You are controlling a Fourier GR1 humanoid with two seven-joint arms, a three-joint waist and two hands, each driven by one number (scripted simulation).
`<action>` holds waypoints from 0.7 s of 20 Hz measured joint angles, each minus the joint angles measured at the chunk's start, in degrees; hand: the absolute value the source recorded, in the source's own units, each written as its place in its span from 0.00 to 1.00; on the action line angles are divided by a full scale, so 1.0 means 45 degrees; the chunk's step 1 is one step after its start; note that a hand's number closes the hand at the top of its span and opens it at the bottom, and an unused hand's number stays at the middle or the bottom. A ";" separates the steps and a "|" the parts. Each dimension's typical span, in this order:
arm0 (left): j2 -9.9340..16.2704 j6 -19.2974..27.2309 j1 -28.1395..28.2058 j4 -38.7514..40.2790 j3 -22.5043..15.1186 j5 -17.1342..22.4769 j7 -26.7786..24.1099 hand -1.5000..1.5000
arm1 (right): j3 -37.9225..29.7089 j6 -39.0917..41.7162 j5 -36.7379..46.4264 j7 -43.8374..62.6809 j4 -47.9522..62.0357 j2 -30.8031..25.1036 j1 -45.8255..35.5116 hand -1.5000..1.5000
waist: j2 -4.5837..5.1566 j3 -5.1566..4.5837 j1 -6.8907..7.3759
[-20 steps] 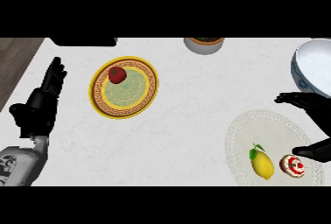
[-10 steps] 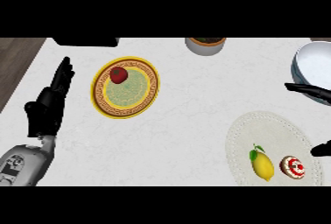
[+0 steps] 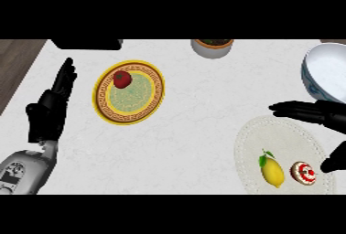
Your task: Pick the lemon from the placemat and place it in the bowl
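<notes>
Here lemon (image 3: pixel 272 172) on placemat (image 3: pixel 270 137); right robot hand (image 3: pixel 317 113) above, fingers spread; left robot hand (image 3: pixel 51 109) open.

Black left hand (image 3: pixel 49 112), grey forearm (image 3: pixel 24 171), black right hand (image 3: pixel 317 113)

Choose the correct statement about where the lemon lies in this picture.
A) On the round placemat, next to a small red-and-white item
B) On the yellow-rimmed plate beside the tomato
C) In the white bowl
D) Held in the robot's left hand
A: the lemon lies on the pale round placemat, just left of the small red-and-white item; the bowl does not hold it, and the right hand hovers open over the placemat's far edge.
</notes>
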 measured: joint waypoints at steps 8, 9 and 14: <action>-0.0202 -0.0251 0.0223 0.0228 0.0358 -0.0156 -0.0227 0.50 | 0.1706 -0.0066 0.1880 0.0425 -0.0461 0.0443 -0.0500 0.00 | -0.0027 -0.0017 -0.0142; -0.0236 -0.0335 0.0324 0.0289 0.0417 -0.0150 -0.0352 0.50 | 0.1870 -0.0106 0.2170 0.0523 -0.0520 0.0519 -0.0482 0.00 | -0.0031 -0.0015 -0.0162; -0.0506 -0.0383 0.0337 0.0334 0.0601 -0.0441 -0.0389 0.50 | 0.2460 -0.0213 0.3617 0.1294 -0.0731 0.0992 -0.0113 0.00 | -0.0051 -0.0018 -0.0257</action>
